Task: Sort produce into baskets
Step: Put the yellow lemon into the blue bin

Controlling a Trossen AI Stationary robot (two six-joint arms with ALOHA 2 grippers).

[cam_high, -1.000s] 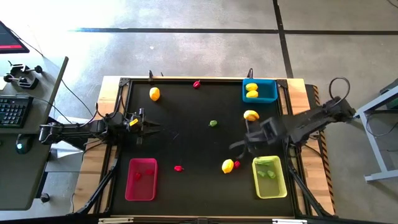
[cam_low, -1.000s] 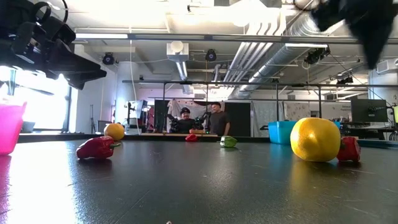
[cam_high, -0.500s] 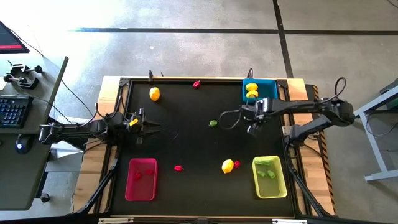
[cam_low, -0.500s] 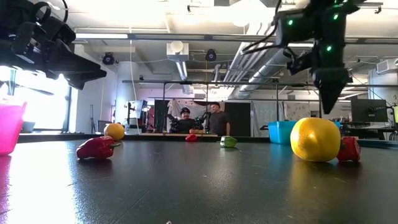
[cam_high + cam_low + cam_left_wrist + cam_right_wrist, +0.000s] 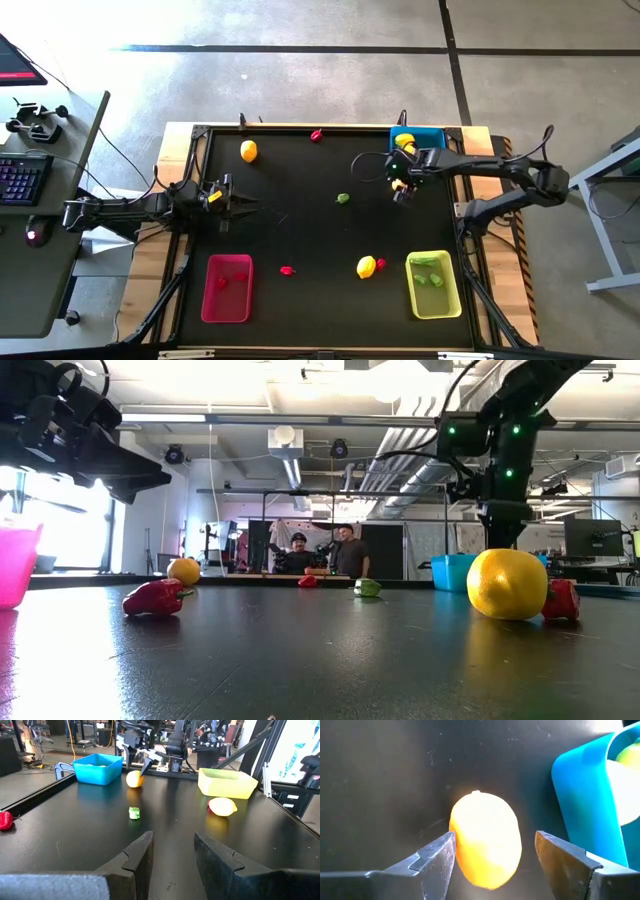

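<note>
A yellow-orange, egg-shaped plastic lemon is lying on the black table just beside the outer wall of the bright blue rectangular plastic basket, which is already holding lemons of the same kind. The right gripper is hanging directly over this lemon with its two dark fingers spread wide, one on either side of the fruit and neither visibly touching it. In the high view the right gripper is sitting at the basket's near corner, the arm reaching in from the table's right edge.

To do the pick well, the fingers probably need to descend until they are straddling the lemon's widest part, then close squarely across the short axis; a smooth oval grasped too high is likely to squirt out. The finger nearer the blue wall should be kept clear of it during the descent.

The left gripper is waiting above the table's left half, fingers partly apart and holding nothing. Farther off, a small green piece, another lemon, a red piece, the pink-red basket and the yellow-green basket are in view.
</note>
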